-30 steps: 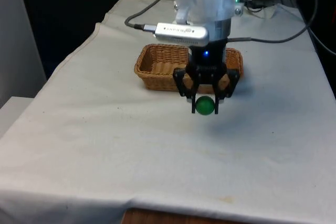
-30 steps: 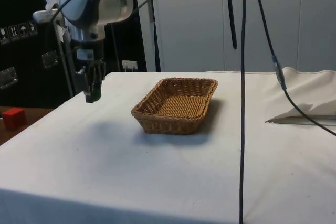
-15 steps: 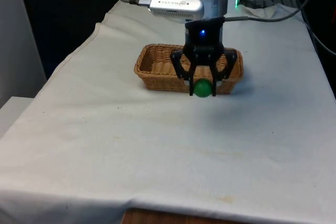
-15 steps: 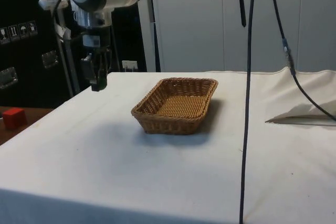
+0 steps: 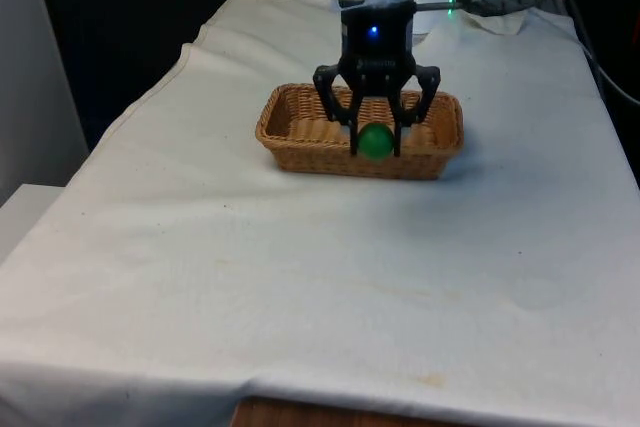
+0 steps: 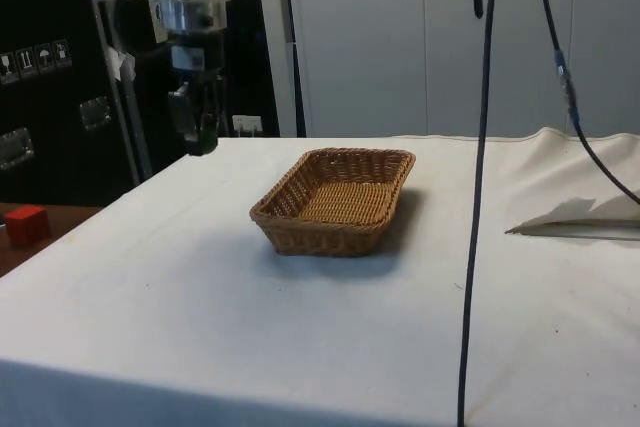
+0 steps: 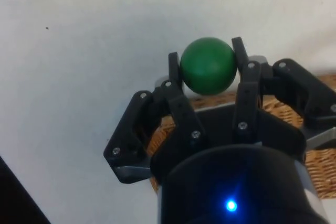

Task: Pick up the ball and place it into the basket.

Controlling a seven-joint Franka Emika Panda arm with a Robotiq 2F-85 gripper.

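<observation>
Gripper (image 5: 376, 140) clamped tight on the green ball (image 5: 376, 141), hanging high over the cloth. Basket (image 6: 336, 202) sits off to one side, well below. Best carried over the middle, lowered inside the rim, then released.

The front view looks down the length of the table (image 5: 200, 277) from its near end, slightly raised, with the basket (image 5: 300, 142) in mid-distance; the side view sits low at the table's long edge, facing across the basket (image 6: 335, 217) toward pale cabinet doors; both share basket and cloth; the wrist view looks close down past the gripper (image 7: 207, 69) onto cloth and basket rim.
</observation>
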